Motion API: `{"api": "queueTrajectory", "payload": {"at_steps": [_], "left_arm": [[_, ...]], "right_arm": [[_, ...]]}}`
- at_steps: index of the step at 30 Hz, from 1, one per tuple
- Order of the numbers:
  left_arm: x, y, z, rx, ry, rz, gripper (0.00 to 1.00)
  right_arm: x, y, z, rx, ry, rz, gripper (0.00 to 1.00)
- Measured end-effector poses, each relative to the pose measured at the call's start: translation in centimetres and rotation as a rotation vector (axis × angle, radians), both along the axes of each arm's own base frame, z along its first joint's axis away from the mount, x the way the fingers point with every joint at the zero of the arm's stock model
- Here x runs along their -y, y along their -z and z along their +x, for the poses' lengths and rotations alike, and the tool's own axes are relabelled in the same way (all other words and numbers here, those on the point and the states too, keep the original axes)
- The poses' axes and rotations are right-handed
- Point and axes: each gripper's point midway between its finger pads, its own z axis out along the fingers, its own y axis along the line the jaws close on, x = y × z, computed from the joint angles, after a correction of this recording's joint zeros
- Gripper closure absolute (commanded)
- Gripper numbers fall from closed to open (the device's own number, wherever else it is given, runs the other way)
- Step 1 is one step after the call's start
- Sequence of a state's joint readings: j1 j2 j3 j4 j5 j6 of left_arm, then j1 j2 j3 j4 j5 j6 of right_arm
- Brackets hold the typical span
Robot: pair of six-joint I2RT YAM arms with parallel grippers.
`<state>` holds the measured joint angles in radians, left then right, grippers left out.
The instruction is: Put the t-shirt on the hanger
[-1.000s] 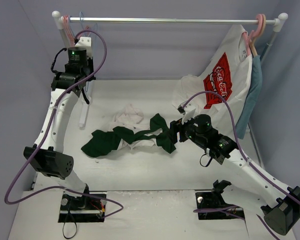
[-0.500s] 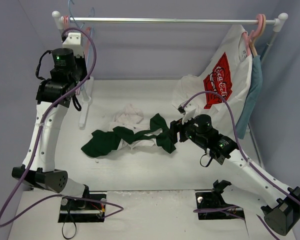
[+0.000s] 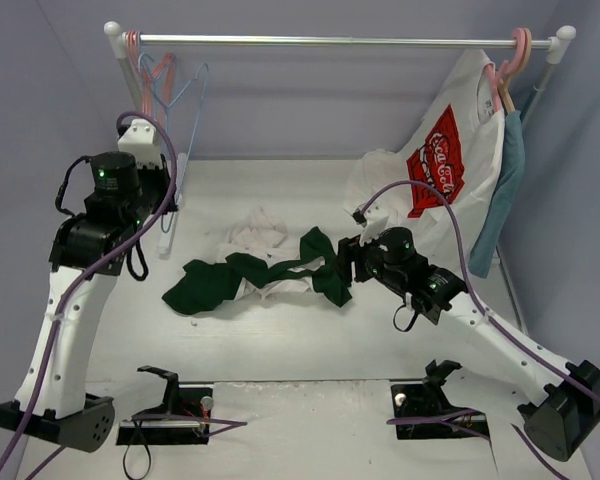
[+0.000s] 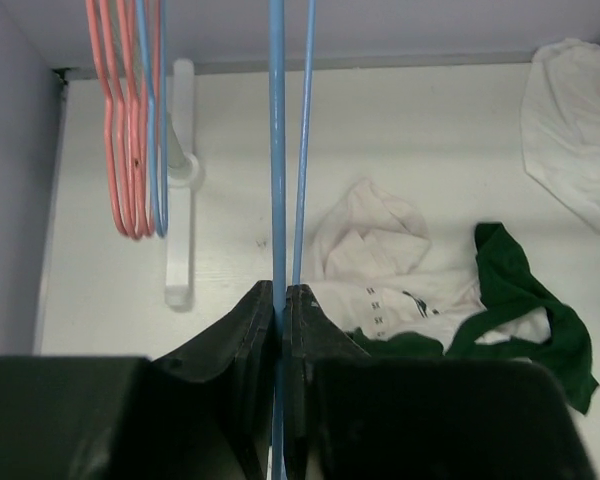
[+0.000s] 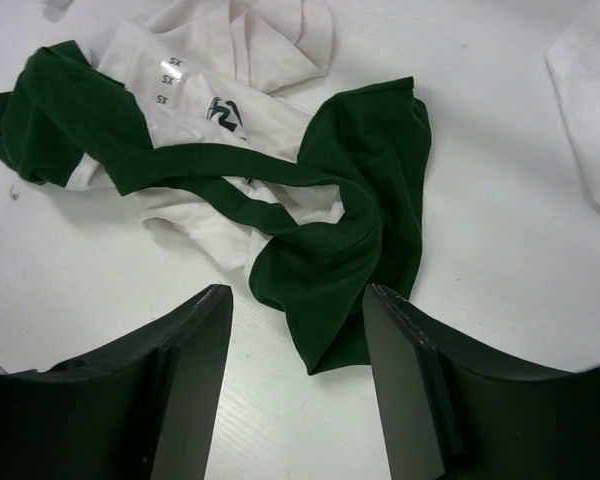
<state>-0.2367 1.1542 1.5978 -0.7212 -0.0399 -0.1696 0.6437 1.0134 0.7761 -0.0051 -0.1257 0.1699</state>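
T-shirt (image 3: 208, 284): white with dark green sleeves and collar, crumpled at the middle of the desk (image 3: 280, 340).
Hanger (image 4: 277, 150): thin light-blue wire, at the desk's 10 o'clock.
Left tool (image 4: 278, 300): clenched on the hanger's wire.
Right tool (image 5: 297, 300): released, over the t-shirt's 3 o'clock end.

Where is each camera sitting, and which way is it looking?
Top external: high behind the robot, facing down at the table; left arm and right arm show.
Left wrist: on the left arm, facing down along the hanger; left gripper shut on it.
Right wrist: on the right arm, facing down at the white and green t-shirt; right gripper open.
Shared: all three see the t-shirt.
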Motion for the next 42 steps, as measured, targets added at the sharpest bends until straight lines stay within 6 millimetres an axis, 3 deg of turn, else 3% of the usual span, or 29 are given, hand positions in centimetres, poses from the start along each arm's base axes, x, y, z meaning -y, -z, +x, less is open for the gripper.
{"api": "queueTrajectory", "payload": {"at_steps": [8, 15, 21, 24, 25, 28, 33, 34, 37, 42], "left_arm": [[2.4, 5.1, -6.0, -0.114, 0.158, -0.098, 1.0], [4.5, 11.3, -9.9, -0.276, 0.286, -0.13, 1.0], [5.6, 14.2, -11.6, -0.35, 0.336, -0.144, 1.0], [6.1, 15.3, -11.9, -0.374, 0.357, -0.142, 1.0], [6.3, 15.5, -12.0, -0.378, 0.362, -0.142, 1.0], [6.9, 16.1, -12.1, -0.383, 0.383, -0.144, 1.0], [8.0, 17.1, -12.0, -0.378, 0.425, -0.144, 1.0], [8.2, 17.4, -12.0, -0.376, 0.433, -0.145, 1.0], [8.9, 18.2, -12.2, -0.38, 0.465, -0.151, 1.0], [9.6, 18.6, -12.6, -0.382, 0.504, -0.151, 1.0]], "right_arm": [[-0.4, 3.5, 0.6, -0.1, 0.105, -0.043, 0.58], [-0.5, 7.4, 1.4, -0.206, 0.203, -0.081, 0.5], [-1.3, 10.5, 2.2, -0.292, 0.246, -0.111, 0.5], [-1.6, 11.7, 2.5, -0.307, 0.244, -0.126, 0.7], [-1.5, 12.1, 2.6, -0.314, 0.245, -0.136, 0.83], [-0.9, 13.4, 2.8, -0.324, 0.232, -0.185, 0.91], [1.2, 13.8, 3.7, -0.282, 0.232, -0.299, 0.84], [1.7, 13.7, 4.0, -0.267, 0.239, -0.324, 0.76], [3.0, 13.2, 4.5, -0.237, 0.268, -0.388, 0.64], [4.1, 10.9, 4.6, -0.206, 0.321, -0.37, 0.56]]}}
